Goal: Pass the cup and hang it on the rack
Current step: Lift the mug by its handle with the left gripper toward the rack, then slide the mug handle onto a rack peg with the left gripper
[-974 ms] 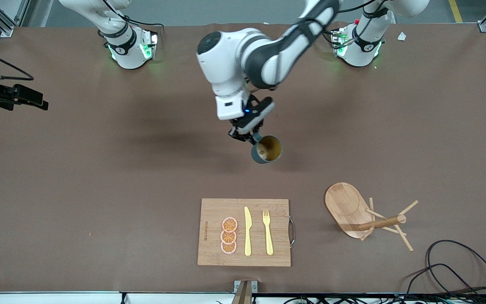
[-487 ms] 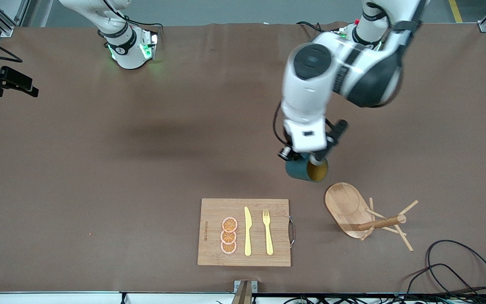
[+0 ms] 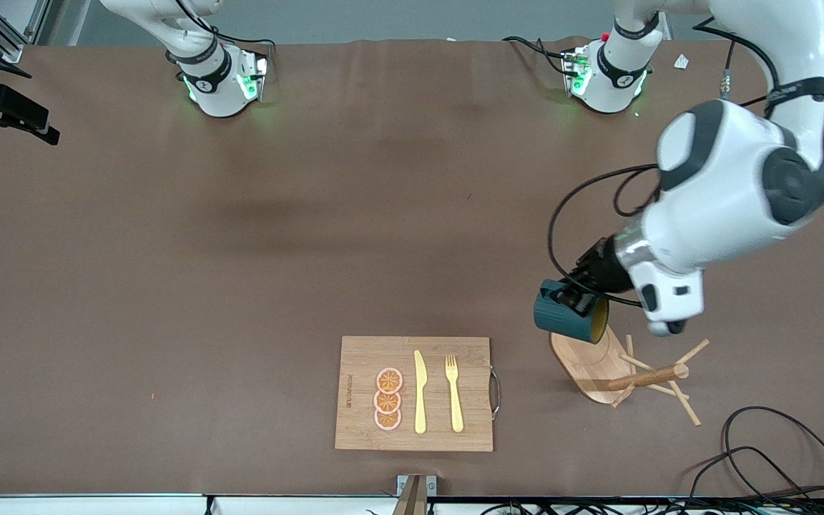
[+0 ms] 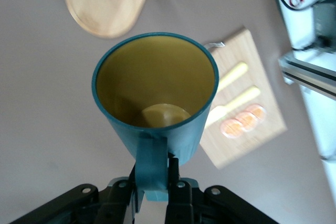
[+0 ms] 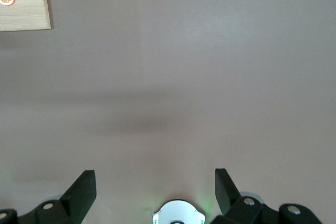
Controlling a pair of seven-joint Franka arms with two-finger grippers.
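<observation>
The dark teal cylindrical cup (image 3: 571, 320), tipped sideways, is clamped by its handle in the bent left arm's gripper (image 3: 575, 295) over the bamboo rack's oval base (image 3: 587, 357), while the right gripper (image 5: 155, 187) is held spread wide over bare table, waiting.

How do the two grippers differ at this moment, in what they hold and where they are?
The left gripper is shut on the cup by its handle; the right gripper is open and holds nothing. The left gripper hangs over the rack base; the right gripper waits over bare table. Both are two-finger grippers with black fingers.
</observation>
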